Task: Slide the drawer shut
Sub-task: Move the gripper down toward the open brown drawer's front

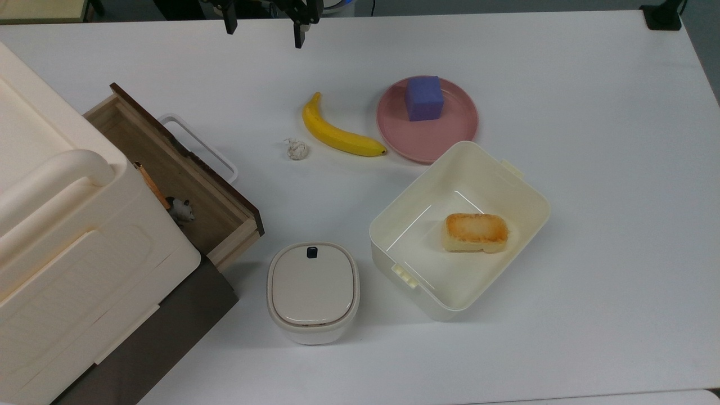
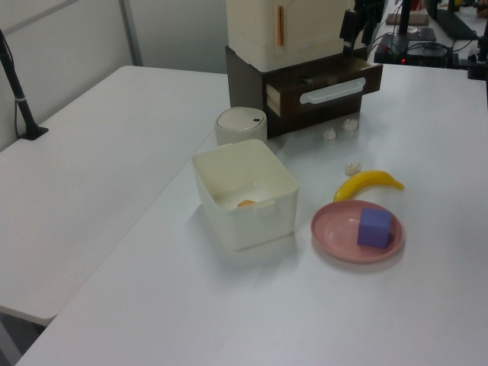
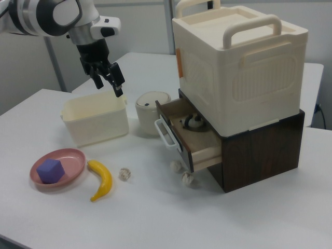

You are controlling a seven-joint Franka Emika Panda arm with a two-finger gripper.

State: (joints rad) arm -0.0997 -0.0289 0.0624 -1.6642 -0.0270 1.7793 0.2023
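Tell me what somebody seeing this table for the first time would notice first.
Probably the big cream cabinet on its dark base, with the drawer pulled open and a small dark-and-white object lying inside it. Next comes the colour on the white table: a yellow banana beside a pink plate holding a purple block. The gripper hangs open high over the table's edge beyond the banana.

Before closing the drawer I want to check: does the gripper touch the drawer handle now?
Apart. In the right view the gripper hangs high above the table, with open space between it and the drawer handle.
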